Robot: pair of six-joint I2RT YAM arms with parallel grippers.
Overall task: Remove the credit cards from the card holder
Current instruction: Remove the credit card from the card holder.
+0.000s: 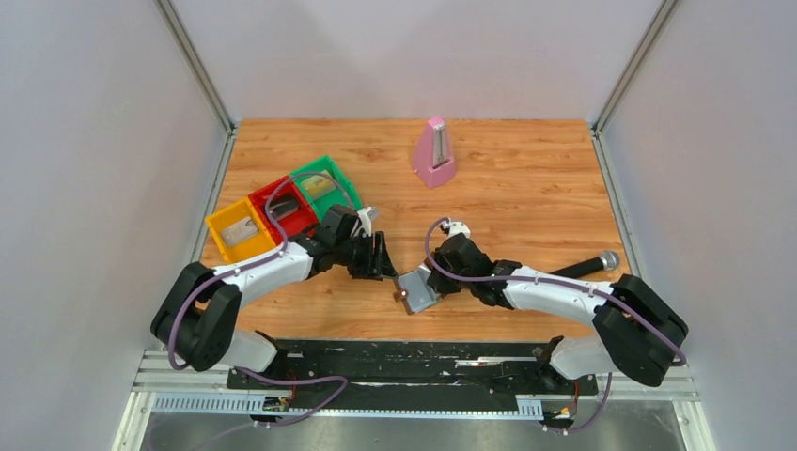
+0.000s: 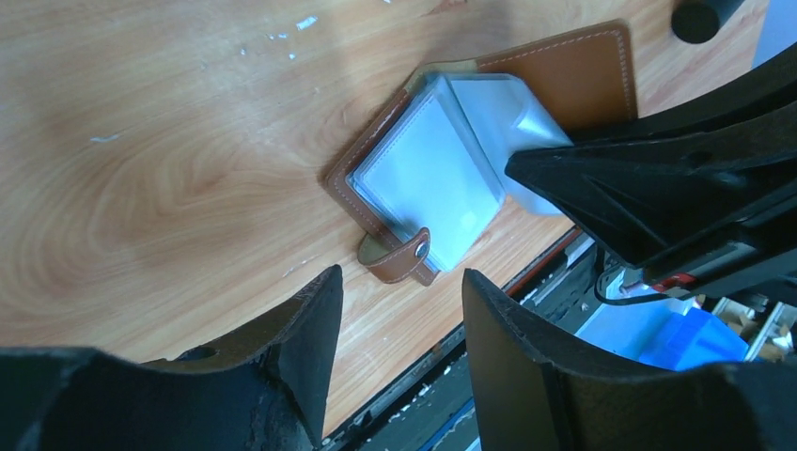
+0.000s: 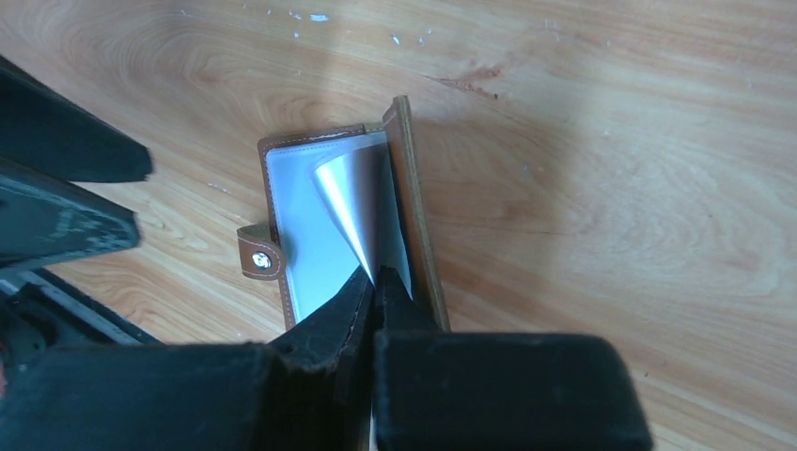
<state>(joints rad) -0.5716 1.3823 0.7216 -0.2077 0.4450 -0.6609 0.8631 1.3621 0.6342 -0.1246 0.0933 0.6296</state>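
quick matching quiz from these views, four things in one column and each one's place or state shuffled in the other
Things
1. brown leather card holder
2. pink pyramid-shaped metronome
3. left hand
4. right hand

Place or state
a. stands upright at the far side of the wooden table
b. shut on a clear inner sleeve
c. lies open by the table's near edge
d. open, holding nothing

Pairs: 1-c, 2-a, 3-d, 4-b
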